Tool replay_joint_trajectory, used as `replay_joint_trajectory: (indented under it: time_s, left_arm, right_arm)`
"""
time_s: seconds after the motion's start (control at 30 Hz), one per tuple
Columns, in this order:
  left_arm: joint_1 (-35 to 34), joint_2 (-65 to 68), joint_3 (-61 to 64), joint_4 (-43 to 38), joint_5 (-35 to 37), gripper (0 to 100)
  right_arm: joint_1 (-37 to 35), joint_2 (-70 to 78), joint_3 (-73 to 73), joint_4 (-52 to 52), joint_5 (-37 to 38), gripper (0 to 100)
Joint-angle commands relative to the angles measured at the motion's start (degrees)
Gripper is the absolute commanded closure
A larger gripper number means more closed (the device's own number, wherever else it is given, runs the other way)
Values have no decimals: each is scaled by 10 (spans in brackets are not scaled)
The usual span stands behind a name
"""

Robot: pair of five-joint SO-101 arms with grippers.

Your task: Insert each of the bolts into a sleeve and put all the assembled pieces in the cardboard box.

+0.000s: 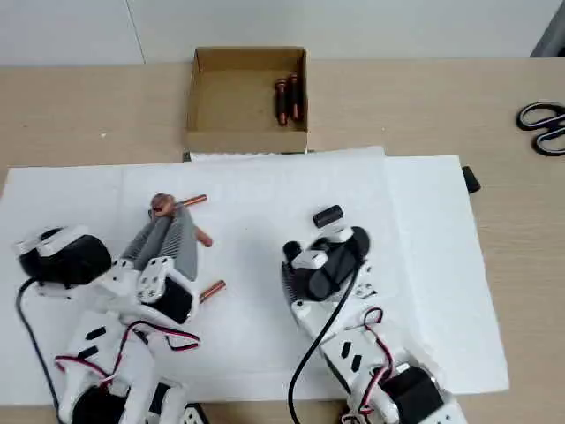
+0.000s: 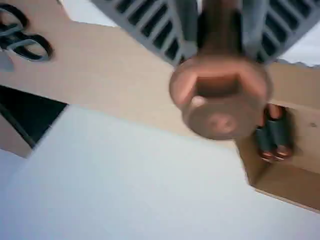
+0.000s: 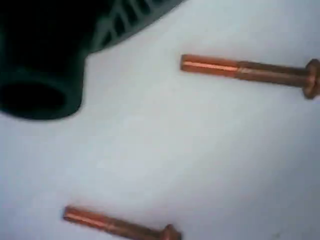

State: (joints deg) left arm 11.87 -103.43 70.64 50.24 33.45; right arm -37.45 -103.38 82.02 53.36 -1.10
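With the left tool (image 1: pixel 166 212) clamping a copper bolt (image 2: pixel 220 97) and the right tool (image 1: pixel 329 230) a black sleeve (image 1: pixel 327 215), insertion next seemingly needed careful alignment.

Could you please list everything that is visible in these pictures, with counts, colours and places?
table: one, tan, under everything
white sheet: one, white, under both arms
cardboard box: one, brown, on the table beyond the sheet
assembled pieces: two, copper and black, inside the box
held bolt: one, copper, in the left pincer
loose bolts: at least two, copper, on the sheet
sleeve: one, black, in the right pincer
scissors: one pair, dark, on the bare table
small black object: one, at the sheet's edge
left pincer: grey, shut on the held bolt
right pincer: grey, shut on the sleeve
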Motion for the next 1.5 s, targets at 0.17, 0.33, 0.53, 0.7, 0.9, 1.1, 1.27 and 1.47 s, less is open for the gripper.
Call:
replay_joint_trajectory:
  time_s: [0.17, 0.33, 0.53, 0.7, 0.9, 1.1, 1.27, 1.47]
  left_arm:
    - [98, -9, 20, -33, 50, 994]
    - [103, -9, 21, -33, 49, 994]
    - [124, -9, 26, -33, 49, 994]
    - [149, -8, 28, -34, 48, 994]
    - [151, -8, 50, -34, 47, 994]
    - [151, -8, 58, -39, 47, 994]
    - [149, -8, 64, -66, 11, 994]
    - [151, -8, 84, -65, 4, 994]
  right_arm:
    - [-37, -6, 20, -46, 7, 997]
    - [-38, -6, 18, -46, 7, 997]
    - [-55, -6, 8, -45, 7, 997]
    - [-80, -5, -1, -44, 7, 997]
    - [-82, -6, -1, -45, 7, 997]
    - [-84, -5, -25, -40, 7, 997]
    - [-84, -5, -27, -40, 7, 997]
    - [-84, -5, -28, -40, 7, 997]
